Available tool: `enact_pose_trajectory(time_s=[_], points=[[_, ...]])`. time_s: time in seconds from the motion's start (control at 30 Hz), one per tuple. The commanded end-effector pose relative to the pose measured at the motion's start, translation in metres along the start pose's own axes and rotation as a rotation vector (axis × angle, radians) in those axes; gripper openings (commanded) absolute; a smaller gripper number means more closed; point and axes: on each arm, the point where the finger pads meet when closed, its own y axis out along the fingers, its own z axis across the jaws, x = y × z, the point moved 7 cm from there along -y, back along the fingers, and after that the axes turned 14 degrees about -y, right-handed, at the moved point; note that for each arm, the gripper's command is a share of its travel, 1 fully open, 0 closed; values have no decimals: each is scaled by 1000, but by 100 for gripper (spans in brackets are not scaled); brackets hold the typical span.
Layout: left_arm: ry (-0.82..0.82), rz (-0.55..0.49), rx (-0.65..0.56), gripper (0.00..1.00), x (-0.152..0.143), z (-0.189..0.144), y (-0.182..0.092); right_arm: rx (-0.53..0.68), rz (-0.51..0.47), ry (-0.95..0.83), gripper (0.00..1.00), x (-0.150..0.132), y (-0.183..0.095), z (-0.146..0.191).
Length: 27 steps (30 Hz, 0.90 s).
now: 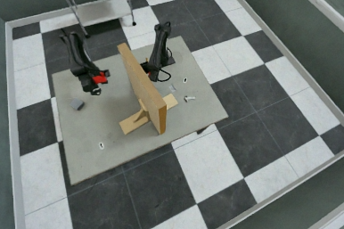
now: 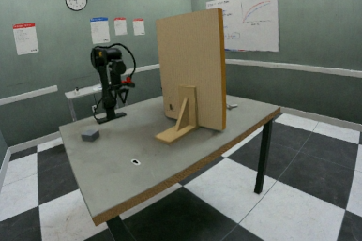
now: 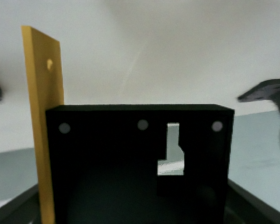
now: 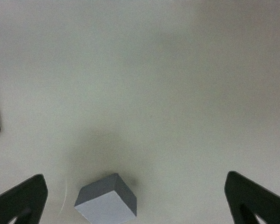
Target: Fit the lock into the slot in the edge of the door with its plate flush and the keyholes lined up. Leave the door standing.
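A: Where's the lock?
B: In the left gripper [image 1: 152,76] [image 3: 138,182]. That one's clenched on the black case of the lock [image 3: 111,155], worktop [image 1: 89,162] [image 2: 110,180] [image 3: 141,65] [image 4: 191,100] below. Not in the slot.
A: Right gripper [image 1: 102,82] [image 2: 123,95] [image 4: 136,181]?
B: Released, fingers wide apart, nothing between. Grey block [image 1: 77,104] [image 2: 90,135] [image 4: 108,197] near it on the worktop.
A: How will the lock handle?
B: My guess: stiff metal, some heft, smooth faces that could slip or pivot. Not fragile. Hold the case sides near the back, keep fingers off the brass plate [image 3: 43,125] so it can seat flush.
A: And the door [image 1: 143,84] [image 2: 192,63]?
B: Upright on its wooden foot [image 1: 129,123] [image 2: 173,134]. Looks tippy; I'd push gently.
A: What does each view add?
B: Left wrist shows plate, screw hole and the case's see-through keyhole cutout. Top puts the left arm beside the door; exterior has it hidden behind. Exterior shows the door's keyhole [image 2: 171,107], low near the far edge; top doesn't. Slot itself: can't see it anywhere.
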Motion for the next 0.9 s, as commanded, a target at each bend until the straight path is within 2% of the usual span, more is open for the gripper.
enact_pose_trajectory(time_s=[0.0, 0.27, 0.37, 0.67, 0.87], points=[[-139, 156, -79, 76, -8, -2, -2, -11, 3, -5, 100, 1, -7, 0], [-330, 323, -191, 76, -2, -4, -12, -11, 3, -5, 100, 1, -7, 0], [-340, 336, -214, 76, -3, -4, -15, -11, 3, -5, 100, 1, -7, 0], [-553, 528, -346, 76, 9, -8, -28, -11, 3, -5, 100, 1, -7, 0], [-570, 551, -366, 76, 8, -9, -31, -11, 3, -5, 100, 1, -7, 0]])
